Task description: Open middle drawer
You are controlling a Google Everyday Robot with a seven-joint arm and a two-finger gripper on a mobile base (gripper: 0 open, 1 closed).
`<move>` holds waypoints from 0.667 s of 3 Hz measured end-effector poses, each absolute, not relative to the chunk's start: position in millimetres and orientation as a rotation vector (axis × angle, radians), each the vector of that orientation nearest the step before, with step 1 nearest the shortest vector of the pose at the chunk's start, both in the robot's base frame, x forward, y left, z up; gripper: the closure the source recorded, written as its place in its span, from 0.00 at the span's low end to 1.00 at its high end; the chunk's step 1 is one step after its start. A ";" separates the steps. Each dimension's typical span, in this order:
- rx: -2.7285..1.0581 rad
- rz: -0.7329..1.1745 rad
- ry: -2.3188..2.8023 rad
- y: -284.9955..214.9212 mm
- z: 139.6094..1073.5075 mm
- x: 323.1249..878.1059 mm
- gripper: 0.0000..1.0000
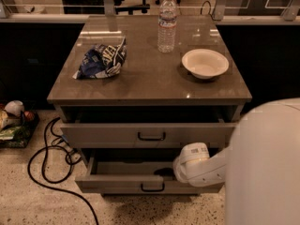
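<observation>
The middle drawer (pixel 117 183) is pulled out below the top drawer. Its grey front carries a small black bar handle (pixel 152 188), and part of the grey tray inside (pixel 126 168) shows. My gripper (pixel 166 173) comes in from the right on a white arm (pixel 199 165). It sits just behind the drawer front, above and slightly right of the handle, with its shadow a dark shape inside the tray. The lowest drawer is hidden beneath.
The top drawer (pixel 103 134) stands slightly open. On the cabinet top (pixel 150 81) are a blue chip bag (pixel 102 59), a water bottle (pixel 167 24) and a white bowl (pixel 205 63). A black cable (pixel 44 165) loops on the floor at left, beside a bin of items (pixel 11 123).
</observation>
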State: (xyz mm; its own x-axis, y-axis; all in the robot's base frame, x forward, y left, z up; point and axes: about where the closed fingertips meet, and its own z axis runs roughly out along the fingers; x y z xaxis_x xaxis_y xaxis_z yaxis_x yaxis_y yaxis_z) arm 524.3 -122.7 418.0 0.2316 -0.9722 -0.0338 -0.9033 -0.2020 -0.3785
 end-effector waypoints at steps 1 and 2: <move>-2.279 -0.242 1.754 -130.6 413.3 491.8 1.00; -2.309 -0.191 1.793 -128.2 408.3 475.7 1.00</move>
